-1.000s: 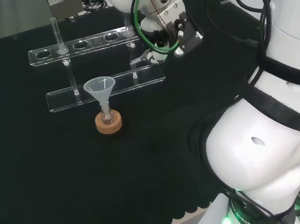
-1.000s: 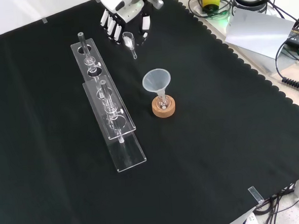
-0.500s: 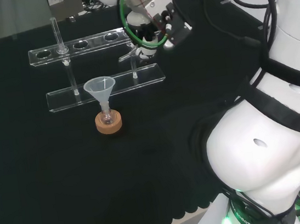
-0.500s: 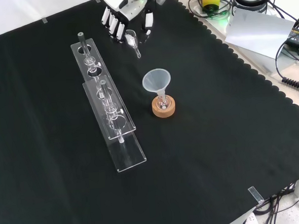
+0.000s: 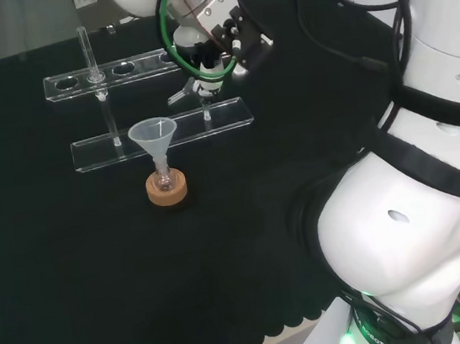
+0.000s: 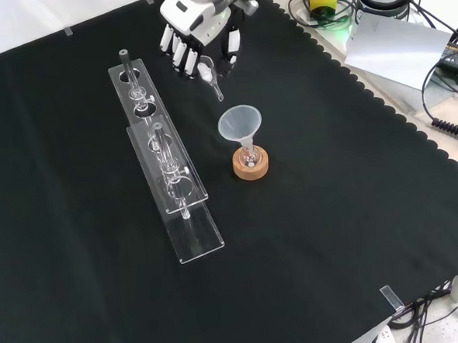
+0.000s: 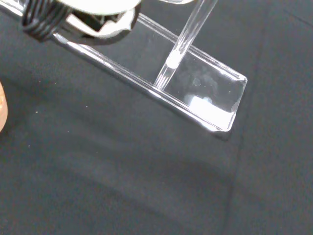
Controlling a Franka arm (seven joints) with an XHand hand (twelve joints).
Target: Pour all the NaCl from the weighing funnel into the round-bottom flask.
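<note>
My hand [image 6: 201, 35] hangs above the cloth with its fingers and thumb pinched on a small clear weighing funnel [image 6: 210, 71], whose stem slants down toward the flask. In the head view the hand [image 5: 214, 38] is up and to the right of the flask, and the weighing funnel's tip [image 5: 186, 93] pokes out to its left. The small round-bottom flask [image 6: 250, 159] sits in a cork ring [image 5: 167, 190] and carries a clear plastic funnel [image 5: 154, 136] in its neck. The weighing funnel's tip is still short of that funnel's mouth [image 6: 240, 122].
A clear two-tier test tube rack [image 6: 166, 167] with no tubes stands beside the flask, behind it in the head view [image 5: 162, 137]. Its base plate and a post [image 7: 195, 93] pass under the wrist camera. The scalloped cloth edge [image 6: 412, 121] runs along the front view's right.
The hand, still holding the weighing funnel, has moved left in the head view and lower in the front view, closer to the flask. Flask and rack have not moved.
</note>
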